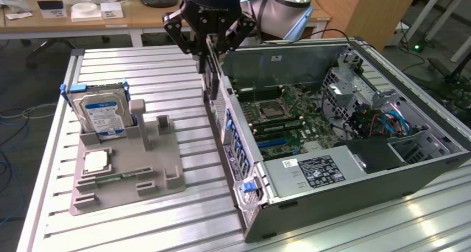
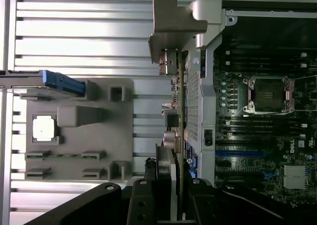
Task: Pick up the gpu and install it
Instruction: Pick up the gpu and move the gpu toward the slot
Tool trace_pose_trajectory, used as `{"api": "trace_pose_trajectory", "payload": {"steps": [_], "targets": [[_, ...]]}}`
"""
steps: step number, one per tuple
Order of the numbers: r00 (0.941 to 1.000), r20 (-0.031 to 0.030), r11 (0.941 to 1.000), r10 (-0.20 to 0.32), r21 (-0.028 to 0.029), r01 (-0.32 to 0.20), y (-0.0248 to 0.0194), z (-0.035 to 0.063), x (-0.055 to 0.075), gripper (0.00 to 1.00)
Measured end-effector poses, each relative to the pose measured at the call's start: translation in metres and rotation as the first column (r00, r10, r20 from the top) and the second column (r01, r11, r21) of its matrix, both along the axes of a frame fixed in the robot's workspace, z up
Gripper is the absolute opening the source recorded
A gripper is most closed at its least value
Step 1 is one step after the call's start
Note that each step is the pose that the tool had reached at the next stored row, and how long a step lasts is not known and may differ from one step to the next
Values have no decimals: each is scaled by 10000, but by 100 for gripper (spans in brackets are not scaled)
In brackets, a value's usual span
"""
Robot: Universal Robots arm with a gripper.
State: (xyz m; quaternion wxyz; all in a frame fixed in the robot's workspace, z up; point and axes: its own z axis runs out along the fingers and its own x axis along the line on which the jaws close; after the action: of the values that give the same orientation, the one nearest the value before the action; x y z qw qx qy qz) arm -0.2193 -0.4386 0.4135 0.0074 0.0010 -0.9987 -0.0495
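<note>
My gripper [image 1: 209, 47] hangs at the back of the table, shut on the gpu [image 1: 212, 78]. The card is held upright and edge-on, a thin dark board pointing down just above the left wall of the open computer case [image 1: 360, 192]. In the wrist view the gpu [image 2: 181, 111] runs as a narrow green-edged strip from my gripper [image 2: 168, 185] to its metal bracket [image 2: 173, 22]. It lies along the case's perforated wall, beside the motherboard [image 2: 267, 96] and its slots.
A grey parts holder [image 1: 158, 172] lies on the slatted aluminium table toward the exterior view's left. It carries a silver hard drive [image 1: 103, 114], a square processor chip [image 1: 97, 161] and a green memory stick [image 1: 118, 177]. A power supply [image 1: 320, 172] fills the case's near corner.
</note>
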Motion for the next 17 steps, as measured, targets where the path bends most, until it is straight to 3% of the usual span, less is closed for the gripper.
{"api": "trace_pose_trajectory", "payload": {"steps": [17], "targets": [[10000,0,10000,1,0,-1,0,-1,97,28]]}}
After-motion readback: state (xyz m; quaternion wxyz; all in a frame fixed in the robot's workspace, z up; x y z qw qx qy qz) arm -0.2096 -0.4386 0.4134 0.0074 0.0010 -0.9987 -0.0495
